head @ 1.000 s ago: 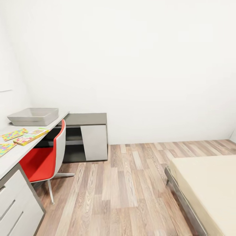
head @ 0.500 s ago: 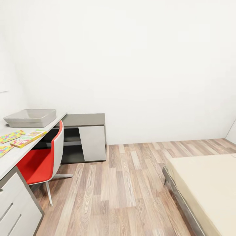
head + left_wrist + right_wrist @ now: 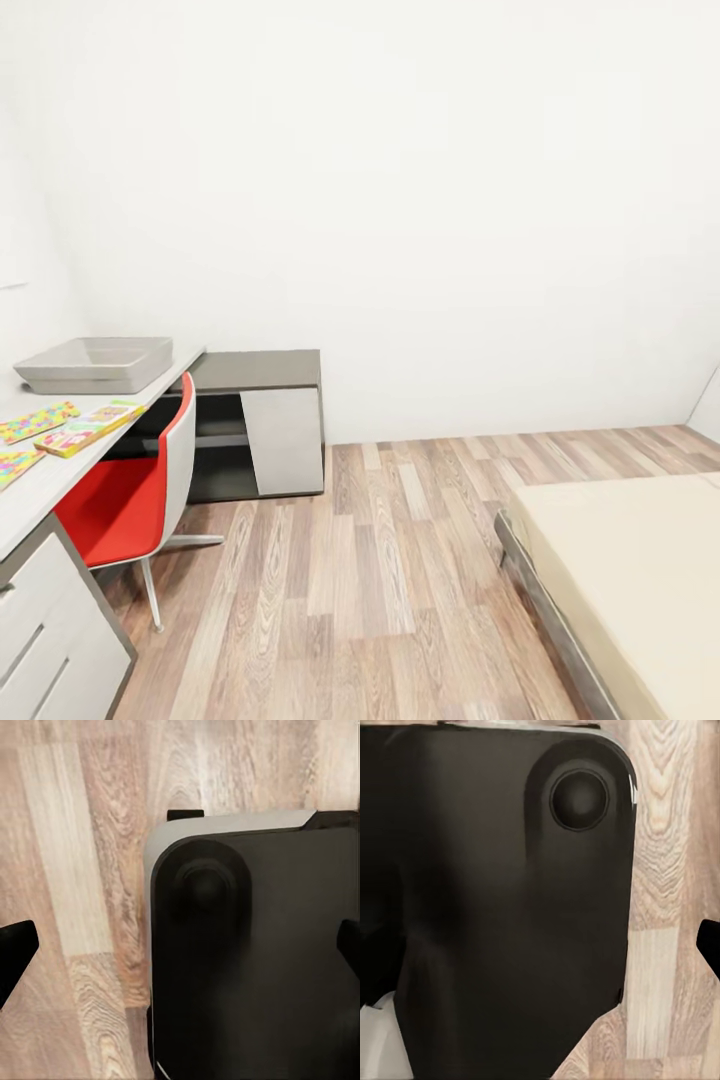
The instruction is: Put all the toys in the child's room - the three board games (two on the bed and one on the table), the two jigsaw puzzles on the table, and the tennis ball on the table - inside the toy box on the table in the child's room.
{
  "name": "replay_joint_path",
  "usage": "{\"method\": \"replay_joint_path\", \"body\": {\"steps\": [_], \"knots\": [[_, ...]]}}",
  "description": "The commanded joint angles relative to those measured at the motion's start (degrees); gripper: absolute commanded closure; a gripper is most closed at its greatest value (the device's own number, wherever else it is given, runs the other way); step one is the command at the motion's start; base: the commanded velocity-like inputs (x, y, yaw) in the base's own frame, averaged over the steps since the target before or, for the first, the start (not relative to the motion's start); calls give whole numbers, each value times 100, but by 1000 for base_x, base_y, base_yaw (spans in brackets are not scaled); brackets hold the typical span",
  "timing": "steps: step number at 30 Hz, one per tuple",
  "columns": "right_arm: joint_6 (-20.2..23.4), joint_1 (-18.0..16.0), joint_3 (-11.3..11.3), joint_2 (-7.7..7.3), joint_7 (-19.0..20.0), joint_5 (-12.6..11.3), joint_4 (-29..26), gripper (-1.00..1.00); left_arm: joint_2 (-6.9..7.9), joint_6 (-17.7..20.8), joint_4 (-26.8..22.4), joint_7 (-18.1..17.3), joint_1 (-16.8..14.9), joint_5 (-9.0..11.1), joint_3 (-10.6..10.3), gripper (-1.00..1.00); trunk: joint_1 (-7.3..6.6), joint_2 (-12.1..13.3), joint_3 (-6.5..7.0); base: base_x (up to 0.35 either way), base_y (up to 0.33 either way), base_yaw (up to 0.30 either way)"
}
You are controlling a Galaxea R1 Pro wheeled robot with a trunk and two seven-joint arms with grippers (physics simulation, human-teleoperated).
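Note:
In the head view the light-grey toy box [image 3: 95, 362] stands at the far end of the white table [image 3: 45, 485] on the left. Nearer on the table lie two mosaic jigsaw puzzles [image 3: 38, 421] [image 3: 12, 466], the second cut off by the picture's edge, and beside them one board game [image 3: 88, 428]. The tennis ball is out of view. A corner of the beige bed [image 3: 625, 570] shows at the lower right. My left gripper [image 3: 180, 952] is open over the wood floor and my dark base. My right gripper [image 3: 540, 949] also hangs open there, one fingertip [image 3: 709, 945] showing.
A red and white swivel chair [image 3: 130, 490] is tucked under the table. A low dark-grey-topped cabinet [image 3: 258, 425] stands against the white back wall. Wood-plank floor [image 3: 400, 580] runs between the chair and the bed.
The whole head view has shifted a little: table, chair and cabinet sit slightly further left and lower than a second ago, so the camera moved. Nothing on the table has moved.

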Motion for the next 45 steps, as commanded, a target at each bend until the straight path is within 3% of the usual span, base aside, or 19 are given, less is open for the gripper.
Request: {"method": "replay_joint_path", "body": {"steps": [1,7,12,14,18,24,29,35,39,45], "knots": [[-70,-1,-8,20,-2,-11,-3,-100,10,0,-56,-10,-3,-5,-5,-100,-23,39,13,0,0,0],[-118,-89,-36,69,16,-51,-55,-100,39,31,-157,-21,-34,-6,-11,-100,-155,279,121,0,0,0],[252,-453,-52,160,8,-327,-553,-100,265,88,-323,-28,-442,-18,-17,-100,-264,480,211,0,0,0],[702,-636,-50,244,2,-591,-939,-100,357,240,-389,-37,-659,-20,-16,-100,-308,560,247,0,0,0],[1520,-921,-51,305,-176,-873,-1744,-100,511,1048,-537,-58,-1348,-10,-2,-100,-396,720,319,0,0,0],[2036,-1361,-54,326,-696,-1079,-2369,-100,519,1634,-797,-32,-2047,46,48,-100,-528,961,426,0,0,0],[2071,-1500,-32,322,-815,-1314,-2435,-100,498,1772,-864,-44,-2258,68,76,-100,-638,1162,516,0,0,0],[2056,-1516,15,314,-813,-1337,-2465,-100,502,1796,-837,-102,-2297,65,50,-100,-769,1402,624,0,0,0],[2018,-1502,23,319,-803,-1356,-2451,-100,493,1784,-818,-380,-2293,62,39,-100,-857,1563,696,0,0,0],[1548,-1465,25,314,-802,-1333,-2369,-100,503,1787,-810,-581,-2292,64,41,-100,-989,1803,803,0,0,0]]}}
